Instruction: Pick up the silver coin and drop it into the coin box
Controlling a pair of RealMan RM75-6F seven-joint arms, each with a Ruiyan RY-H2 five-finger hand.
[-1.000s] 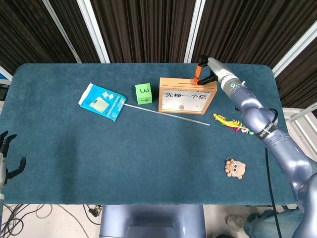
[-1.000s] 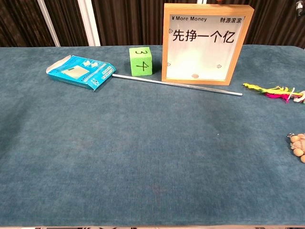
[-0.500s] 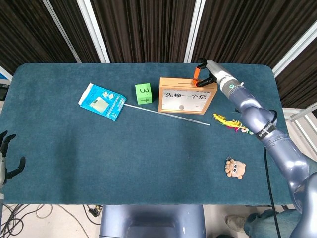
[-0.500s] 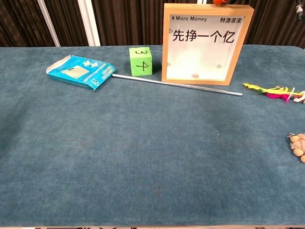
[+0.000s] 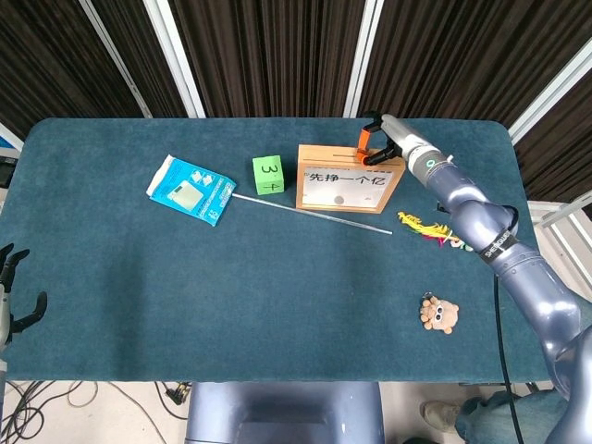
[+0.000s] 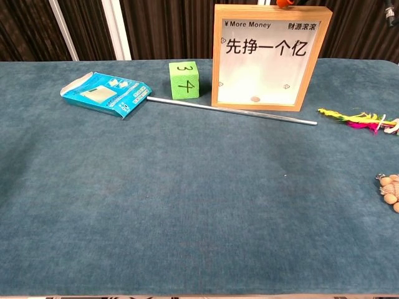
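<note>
Coin box [image 5: 350, 178] stands upright near the far edge of our table [image 5: 277, 305], a wooden frame with a clear front bearing printed characters. In the chest view [image 6: 269, 57] we see a small round coin [image 6: 254, 99] lying at the bottom inside it, behind the pane. Whether this is the silver coin we cannot tell.

Our right hand [image 5: 377, 143] sits at the top right corner of the box, black fingers with a patch of orange [image 5: 364, 139] at their tips just above its upper edge. The fingers look drawn close together, but the pictures do not show whether anything is pinched between them, so we cannot tell its grip. Only a speck of orange shows at the top of the chest view.

Our left hand [image 5: 11, 296] hangs off the near left edge of the table, fingers apart and holding nothing.

Left of the box stands a green cube [image 5: 267, 174] marked 3 and 4. A thin metal rod [image 5: 313, 215] lies in front of both. A blue packet [image 5: 191, 190] lies further left. Right of the box lie bright feathers [image 5: 427, 228], and nearer us a small plush toy [image 5: 439, 314].
</note>
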